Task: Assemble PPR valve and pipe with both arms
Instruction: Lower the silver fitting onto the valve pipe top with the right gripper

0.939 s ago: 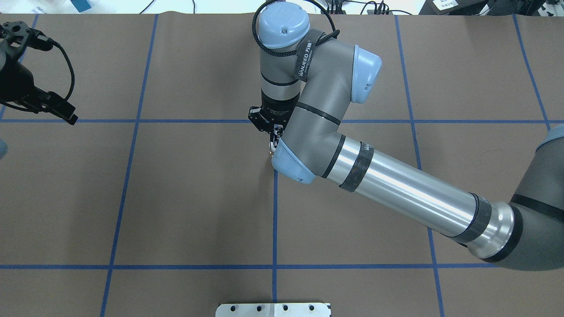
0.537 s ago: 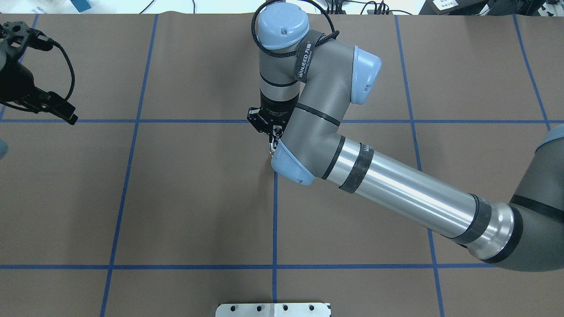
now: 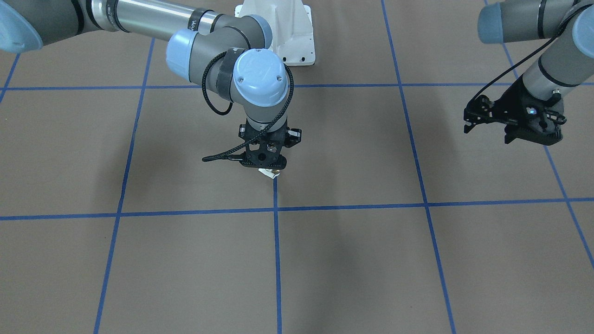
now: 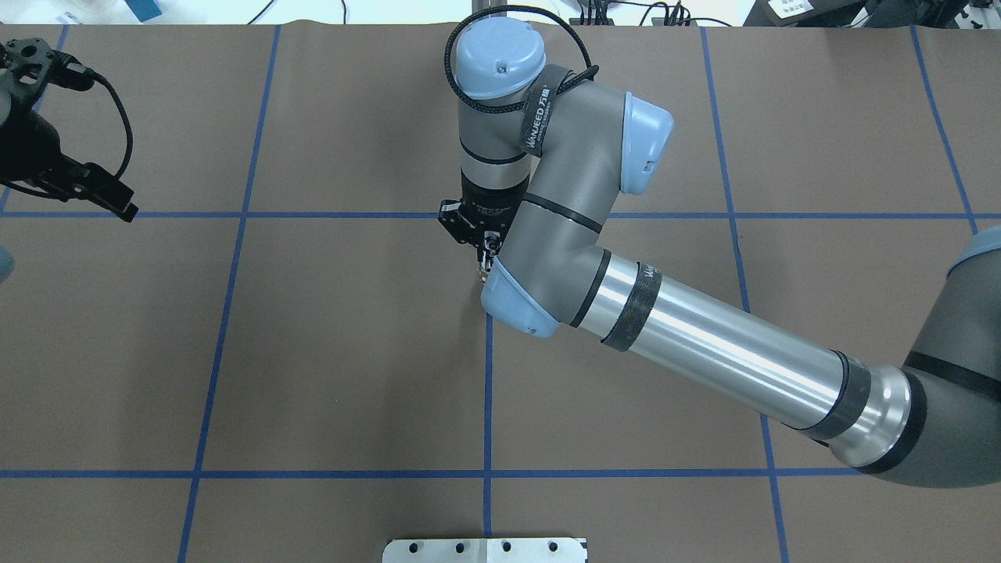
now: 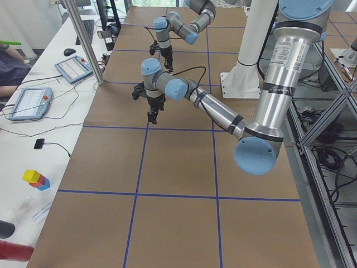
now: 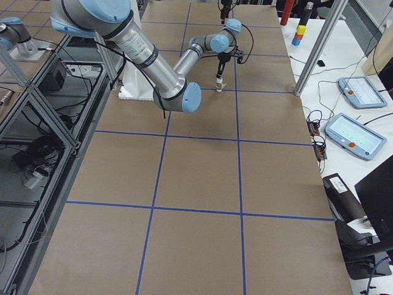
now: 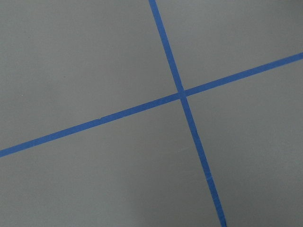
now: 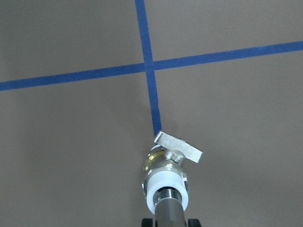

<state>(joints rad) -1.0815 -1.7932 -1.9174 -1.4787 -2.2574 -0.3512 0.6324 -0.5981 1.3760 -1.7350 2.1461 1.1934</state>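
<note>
My right gripper (image 3: 269,168) points down near the table's middle and is shut on the pipe (image 8: 168,208), a silver tube. The pipe runs into the white collar of the PPR valve (image 8: 166,176). The valve hangs below the fingers, with its brass body and flat lever toward the table, close over a blue tape line. The valve shows as a small pale piece in the front view (image 3: 270,173) and in the overhead view (image 4: 485,270). My left gripper (image 3: 513,132) is far off at the table's side, raised, and looks open and empty. Its wrist view shows only table.
Brown table cover (image 4: 336,352) with a grid of blue tape lines (image 4: 487,391). The white robot base plate (image 3: 290,32) stands behind the right arm. Tablets, cables and coloured blocks (image 5: 36,178) lie on the side bench beyond the table.
My right arm's wrist and elbow have shifted slightly toward the robot's base, with the valve and pipe still in the gripper. The left arm has hardly moved.
</note>
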